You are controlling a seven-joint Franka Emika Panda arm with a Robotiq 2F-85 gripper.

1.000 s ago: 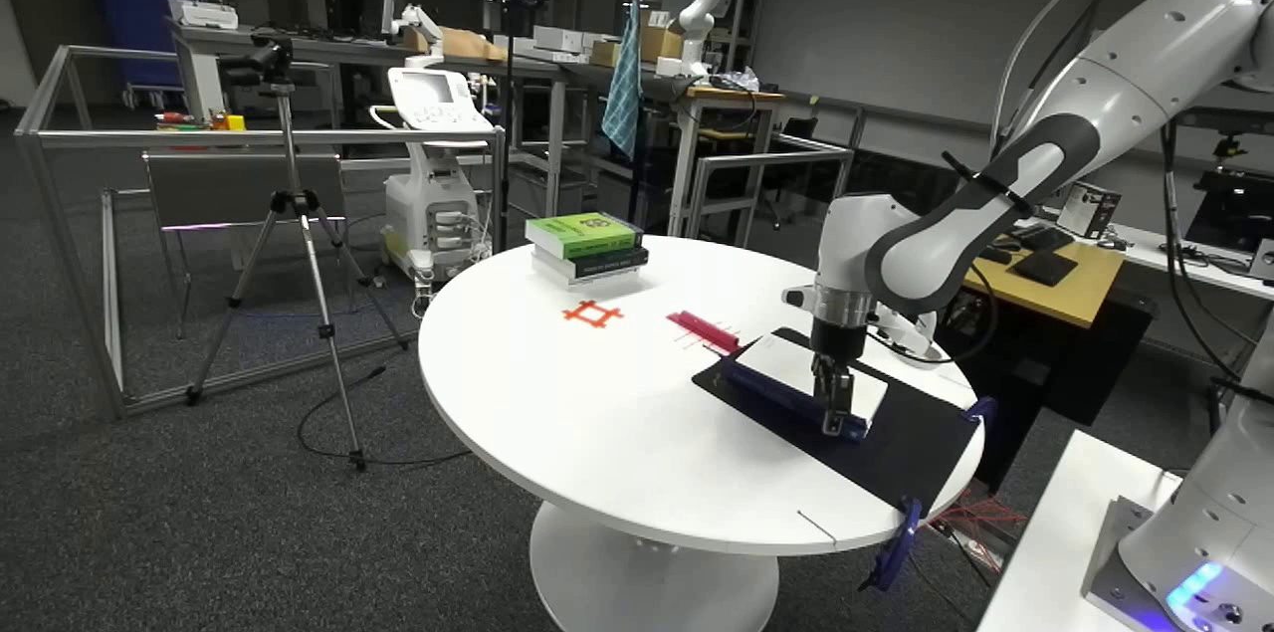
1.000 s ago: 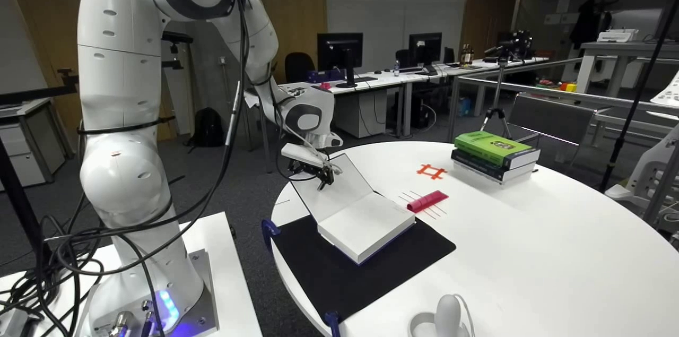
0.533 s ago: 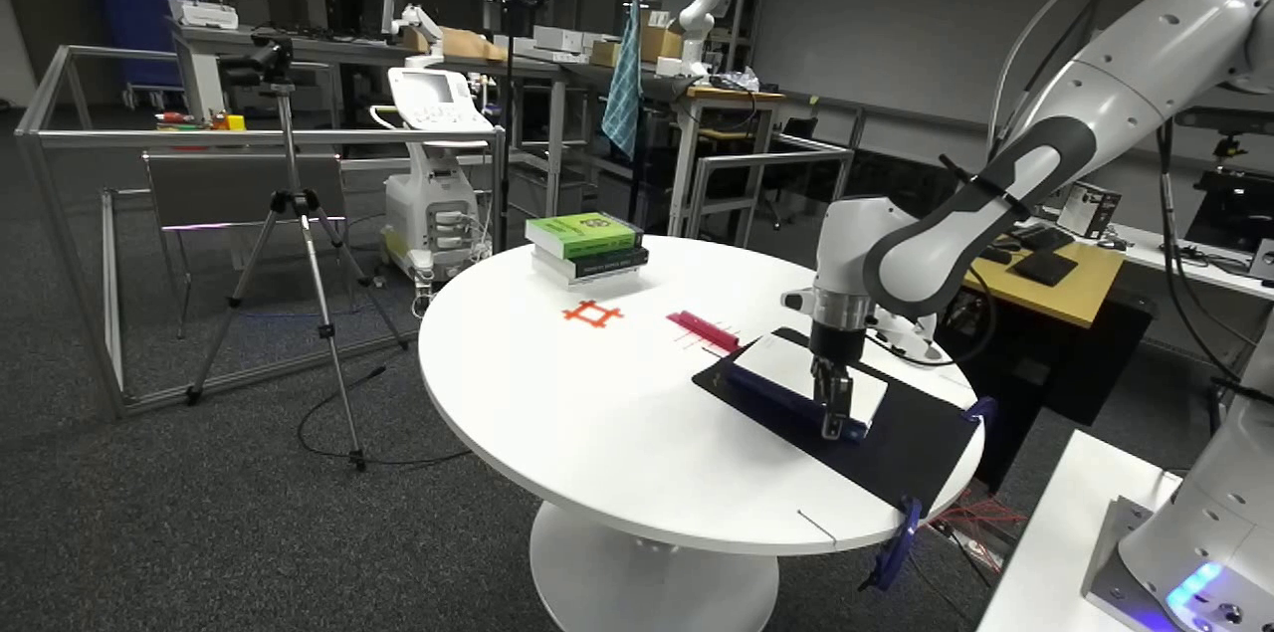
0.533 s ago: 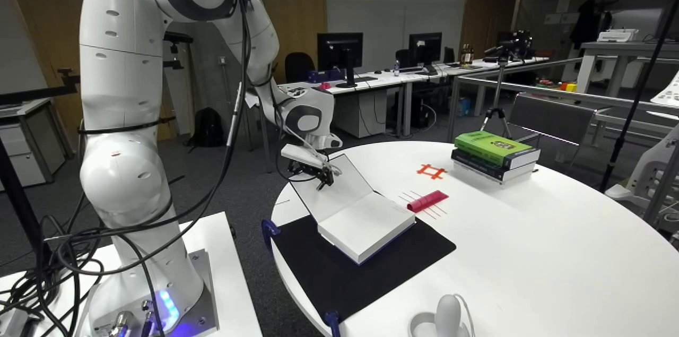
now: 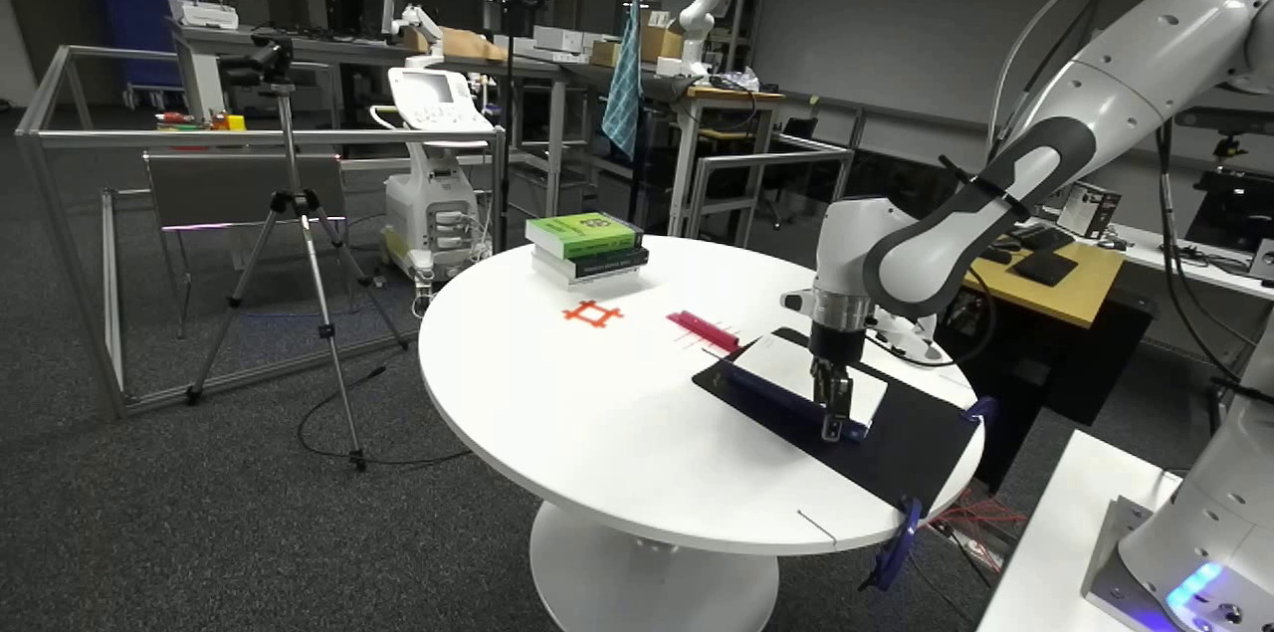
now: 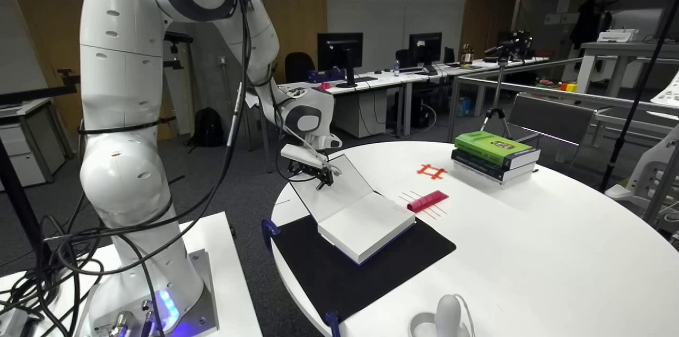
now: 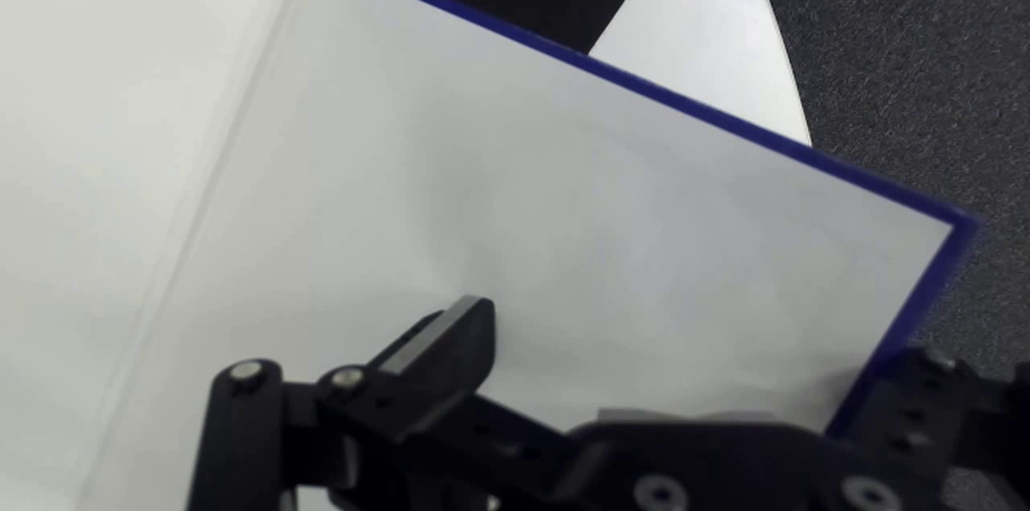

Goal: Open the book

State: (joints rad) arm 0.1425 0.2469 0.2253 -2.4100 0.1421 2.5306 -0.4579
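The book (image 6: pixel 366 223) lies open on a black mat. Its white page block shows in both exterior views (image 5: pixel 781 358) and at the left of the wrist view (image 7: pixel 96 133). The front cover (image 7: pixel 563 189) is raised at a slant from the hinge, its white inner face and navy border showing. My gripper (image 6: pixel 323 184) is at the cover's raised free edge. In the wrist view the gripper (image 7: pixel 684 334) is open. One of its fingers (image 7: pixel 451 342) stands over the inner face; the other side lies past the cover's outer edge, its tip hidden, apparently behind the cover.
The black mat (image 6: pixel 371 284) is clamped by blue clamps (image 6: pixel 269 230) at the round table's edge. A red strip (image 6: pixel 427 201) lies beside the mat. A green-topped book stack (image 6: pixel 496 154) stands farther off. A white rounded device (image 6: pixel 448 316) with a cable is on the table.
The arm has shifted very slightly over the last second. The gripper stays at the cover's edge, and the book and its raised cover look the same.
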